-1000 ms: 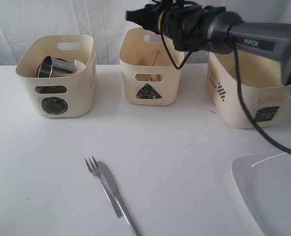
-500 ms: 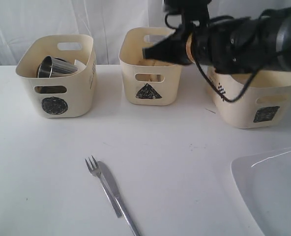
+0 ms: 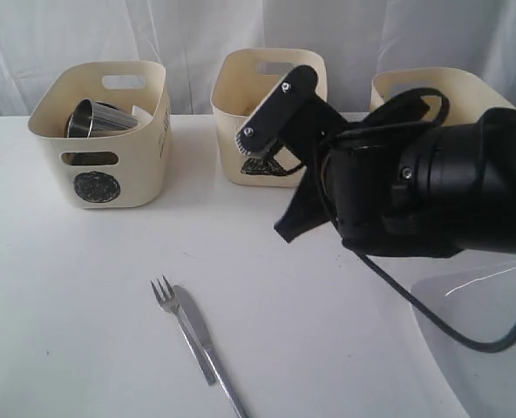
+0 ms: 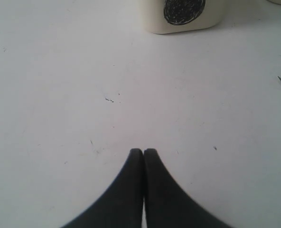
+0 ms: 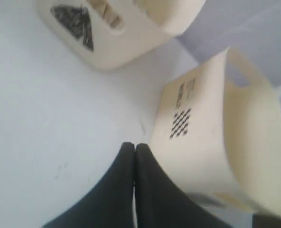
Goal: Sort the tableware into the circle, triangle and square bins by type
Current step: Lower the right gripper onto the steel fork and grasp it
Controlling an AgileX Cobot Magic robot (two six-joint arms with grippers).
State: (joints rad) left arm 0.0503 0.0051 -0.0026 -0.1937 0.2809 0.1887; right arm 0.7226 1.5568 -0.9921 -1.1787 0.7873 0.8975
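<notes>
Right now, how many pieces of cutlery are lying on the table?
2: a fork and a knife, side by side on the table, low and left of centre in the exterior view. The right arm hides part of the table, so others may be out of sight.

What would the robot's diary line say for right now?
left gripper: shut, empty | right gripper: shut, empty | fork, knife: on table | mug: in circle bin
</notes>
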